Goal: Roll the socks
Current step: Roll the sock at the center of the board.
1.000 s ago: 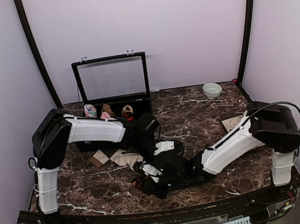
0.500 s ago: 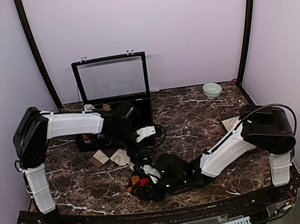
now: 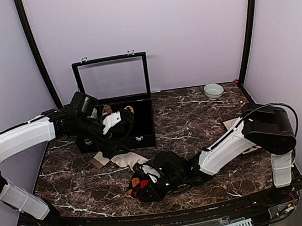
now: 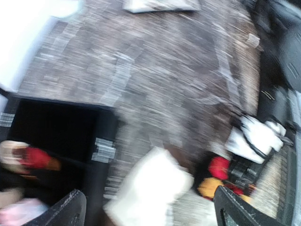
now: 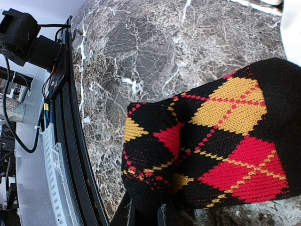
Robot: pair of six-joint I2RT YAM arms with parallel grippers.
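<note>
Black argyle sock [image 5: 225, 141], not yet rolled, in front of case [image 3: 145, 129], pinched by right claw [image 5: 143, 209]; cream sock [image 3: 128, 159] beside case, flat; left claw [image 4: 150, 209] released, empty. Rolling seemingly barely begun.

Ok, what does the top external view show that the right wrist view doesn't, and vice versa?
Only top external: the left gripper over the black case, the cream sock, the bowl. Only right wrist: the diamond knit of the argyle sock up close, its edge pinched in the right gripper. Both: that sock on the marble table.
</note>
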